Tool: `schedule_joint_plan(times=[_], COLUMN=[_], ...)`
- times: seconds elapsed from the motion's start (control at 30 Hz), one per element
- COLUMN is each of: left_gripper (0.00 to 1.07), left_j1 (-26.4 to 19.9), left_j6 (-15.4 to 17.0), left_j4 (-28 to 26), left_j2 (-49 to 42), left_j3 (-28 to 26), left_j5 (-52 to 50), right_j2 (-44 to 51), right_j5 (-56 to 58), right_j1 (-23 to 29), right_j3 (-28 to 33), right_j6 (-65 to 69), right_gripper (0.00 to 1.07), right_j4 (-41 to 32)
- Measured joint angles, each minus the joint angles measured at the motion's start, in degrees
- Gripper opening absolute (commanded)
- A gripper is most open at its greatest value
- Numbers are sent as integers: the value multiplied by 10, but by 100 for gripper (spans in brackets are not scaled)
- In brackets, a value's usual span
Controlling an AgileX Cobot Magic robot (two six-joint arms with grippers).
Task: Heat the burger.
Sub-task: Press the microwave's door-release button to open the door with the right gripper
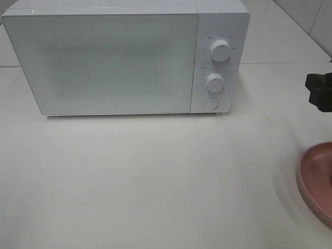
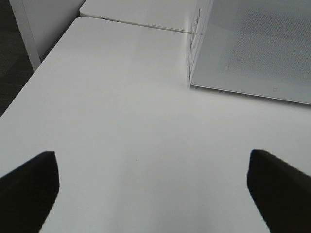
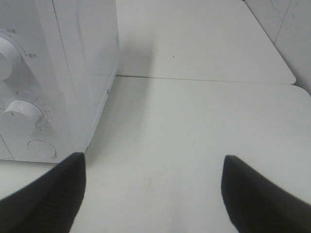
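While my left gripper [image 2: 153, 191] and right gripper [image 3: 153, 194] hang spread, table [image 1: 155, 176] lies open before the microwave [image 1: 104, 62], pink plate [image 1: 314, 171] at its front-right.

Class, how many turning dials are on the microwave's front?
2. Both are on the right-hand panel of the microwave: the upper dial, and the lower dial directly beneath it. The round button below is no dial. None seem hidden.
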State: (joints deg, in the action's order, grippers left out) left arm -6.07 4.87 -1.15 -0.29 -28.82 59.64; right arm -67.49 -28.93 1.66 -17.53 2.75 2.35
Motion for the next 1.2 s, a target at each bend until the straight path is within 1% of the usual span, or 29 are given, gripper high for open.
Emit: schedule_joint_plan(times=[0.1,0.13,0.17,0.2,0.23,0.27,0.33,0.4,0.43,0.47,0.53,0.57,0.6,0.63,0.7,0.73,0.77,0.8,0.83,0.87,0.9,0.93,0.97,1.0,1.03,1.07,1.13,1.17,1.2], left_gripper=[98,98,98,98,98,98,98,98,98,98,98,98,98,98,98,98,98,98,98,98,98,98,98,98,98,98,98,98,98], left_j1=[0,0,0,0,0,0,0,0,0,0,0,0,0,0,0,0,0,0,0,0,0,0,0,0,0,0,0,0,0], left_j6=[0,0,0,0,0,0,0,0,0,0,0,0,0,0,0,0,0,0,0,0,0,0,0,0,0,0,0,0,0], left_j4=[0,0,0,0,0,0,0,0,0,0,0,0,0,0,0,0,0,0,0,0,0,0,0,0,0,0,0,0,0], left_j2=[0,0,0,0,0,0,0,0,0,0,0,0,0,0,0,0,0,0,0,0,0,0,0,0,0,0,0,0,0], left_j3=[0,0,0,0,0,0,0,0,0,0,0,0,0,0,0,0,0,0,0,0,0,0,0,0,0,0,0,0,0], left_j5=[0,0,0,0,0,0,0,0,0,0,0,0,0,0,0,0,0,0,0,0,0,0,0,0,0,0,0,0,0], right_j2=[-16,-26,-26,-32,-46,-46,-72,-80,-100,-100,-127,-127,-143,-143,-167,-167,-174,-187,-187,-197,-202,-202,-210,-214,-214,-221,-222,-228,-228], right_j5=[-11,-18,-18,-25,-38,-38,-66,-74,-92,-92,-121,-121,-143,-143,-170,-170,-179,-197,-197,-218,-229,-229,-248,-257,-257,-270,-277,-292,-292], right_j1=[5,19,19,30,56,56,92,103,128,128,164,164,187,187,223,223,237,262,262,284,296,296,317,329,329,351,359,377,377], right_j3=[0,0,0,0,0,0,0,0,1,1,1,1,1,1,1,1,1,0,0,0,0,0,0,0,0,-1,-1,-1,-1], right_j6=[-1,-12,-12,-21,-41,-41,-68,-76,-90,-90,-107,-107,-119,-119,-132,-132,-138,-151,-151,-165,-170,-170,-180,-184,-184,-191,-193,-194,-194], right_gripper=[75,75,75,75,75,75,75,75,75,75,75,75,75,75,75,75,75,75,75,75,75,75,75,75,75,75,75,75,75], right_j4=[-14,-23,-23,-32,-50,-50,-89,-103,-130,-130,-165,-165,-194,-194,-238,-238,-255,-288,-288,-328,-348,-348,-384,-403,-403,-429,-438,-452,-452])
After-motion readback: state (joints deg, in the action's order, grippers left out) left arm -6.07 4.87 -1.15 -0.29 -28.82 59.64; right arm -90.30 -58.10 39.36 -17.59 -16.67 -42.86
